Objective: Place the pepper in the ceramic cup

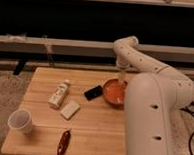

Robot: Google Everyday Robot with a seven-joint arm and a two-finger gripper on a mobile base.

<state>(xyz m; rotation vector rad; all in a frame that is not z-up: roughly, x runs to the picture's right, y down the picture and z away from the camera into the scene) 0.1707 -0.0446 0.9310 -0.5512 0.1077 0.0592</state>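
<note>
The pepper (pixel 63 142), dark red and slender, lies near the front edge of the wooden table (pixel 95 119). The ceramic cup (pixel 20 121), white and upright, stands at the table's front left corner, to the left of the pepper. My gripper (pixel 122 84) hangs from the white arm (pixel 149 90) over the back rim of the orange-red bowl (pixel 113 92), far from both pepper and cup.
A black phone-like slab (pixel 93 92) lies left of the bowl. A small white bottle (pixel 59 93) lies on its side at centre left, with a pale block (pixel 69 109) beside it. My white arm body covers the table's right side. A dark window wall is behind.
</note>
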